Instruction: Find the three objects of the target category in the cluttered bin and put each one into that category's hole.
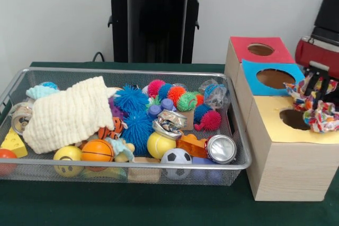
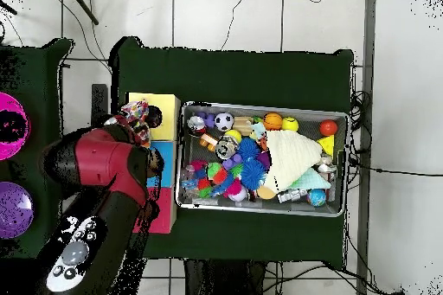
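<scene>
Green table holds a cluttered bin (image 1: 241,146); gripper (image 1: 316,86) clamps multicoloured cloth (image 1: 318,110) above yellow hole (image 1: 294,119).

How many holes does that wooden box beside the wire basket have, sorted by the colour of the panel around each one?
Red panel: 1 hole
Blue panel: 1 hole
Yellow panel: 1 hole, partly hidden behind the multicoloured cloth that the gripper holds
Total: 3 holes in the wooden box
</scene>
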`<action>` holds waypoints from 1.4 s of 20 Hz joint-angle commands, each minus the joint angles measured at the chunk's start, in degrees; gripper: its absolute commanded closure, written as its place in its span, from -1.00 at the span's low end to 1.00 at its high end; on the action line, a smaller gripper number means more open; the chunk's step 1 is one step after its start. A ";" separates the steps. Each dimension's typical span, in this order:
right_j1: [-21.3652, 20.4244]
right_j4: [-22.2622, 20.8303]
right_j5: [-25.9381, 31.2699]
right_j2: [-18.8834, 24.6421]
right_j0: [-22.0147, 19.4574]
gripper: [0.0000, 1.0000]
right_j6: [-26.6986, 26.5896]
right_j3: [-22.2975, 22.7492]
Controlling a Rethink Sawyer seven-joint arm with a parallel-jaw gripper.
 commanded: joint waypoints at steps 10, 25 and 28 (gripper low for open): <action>9.93 7.11 1.01 3.10 -0.50 1.00 15.81 -6.33; 10.05 8.43 0.05 2.50 -0.80 1.00 13.20 -5.10; 6.79 7.88 2.05 2.17 -0.09 1.00 12.46 -2.43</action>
